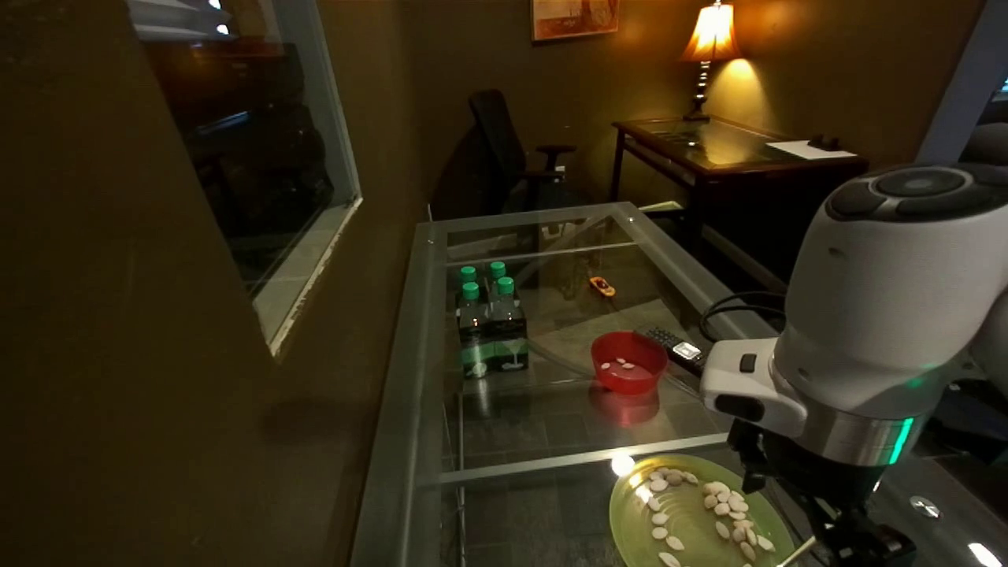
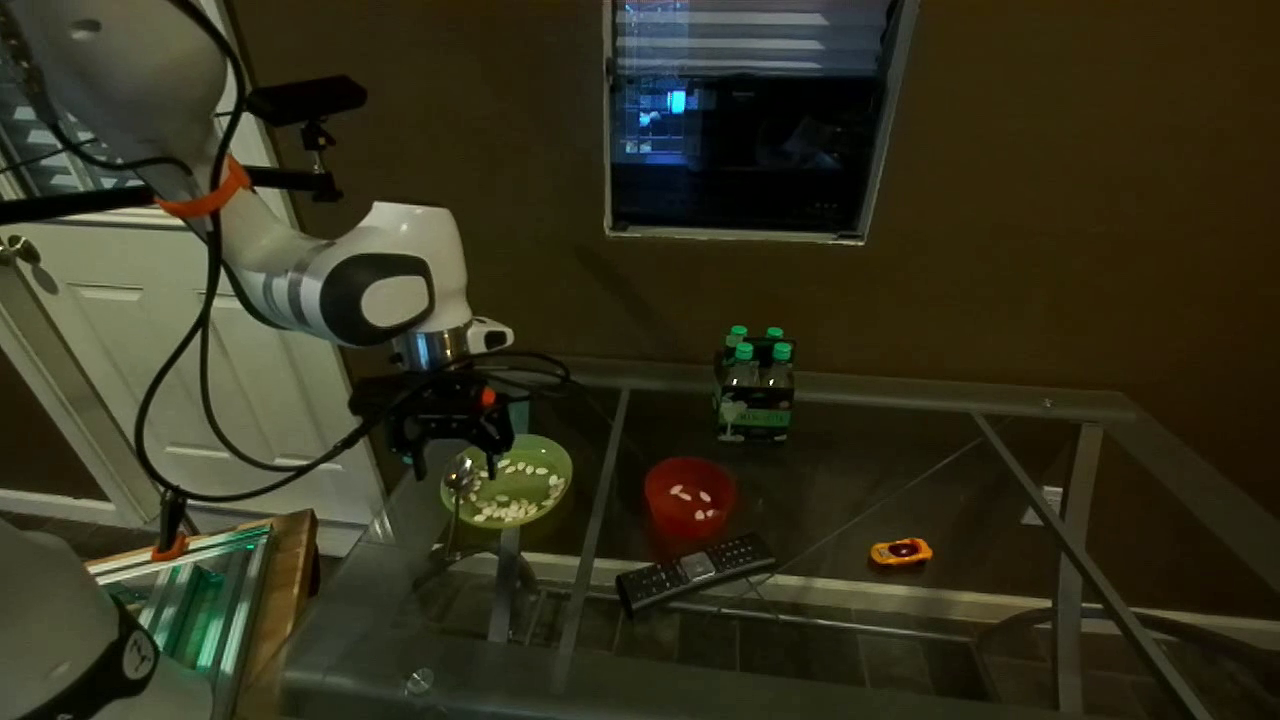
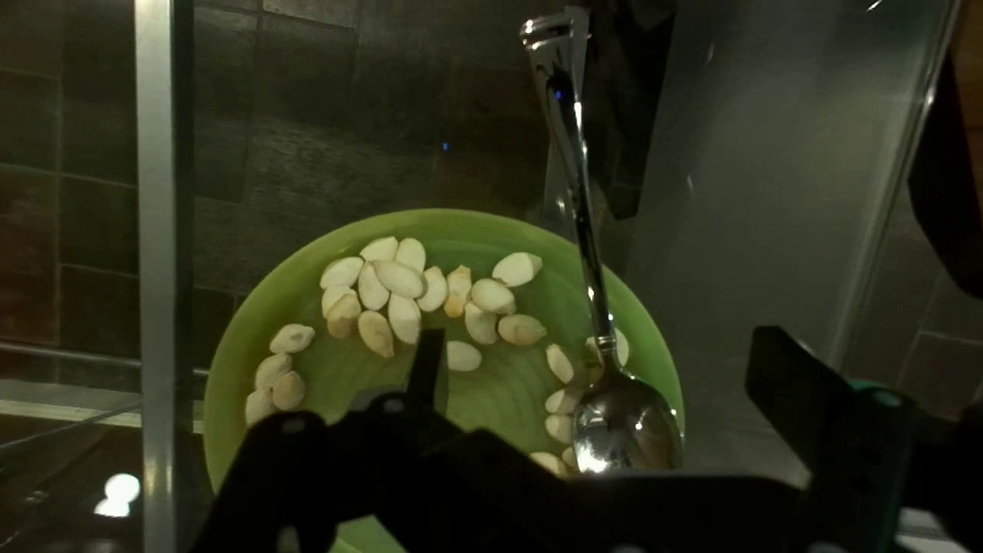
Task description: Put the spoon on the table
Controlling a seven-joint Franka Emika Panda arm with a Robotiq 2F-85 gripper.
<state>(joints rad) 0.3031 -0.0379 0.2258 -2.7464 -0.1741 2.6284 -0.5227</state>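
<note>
The spoon [image 3: 593,269] is lying with its bowl in the green plate [image 3: 503,392], and its handle is reaching across the rim over the tabletop [image 2: 700,685]. The tool [image 2: 455,472] is hovering above, fingers [image 3: 799,392] spread, pinching nothing. In the wrist view the spoon is lying between those fingers, its long axis running crosswise to their closing line, so the coming move is probably calling for lowering and squeezing around the neck.

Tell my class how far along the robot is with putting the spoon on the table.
Done: the jaws seem lined up, standing open with the spoon between them in the wrist view. In hand: nothing gripped; the spoon's bowl rests on the green plate, its handle crossing the rim. Left, probably: close, lift, and lay the spoon on the glass-topped table.
</note>
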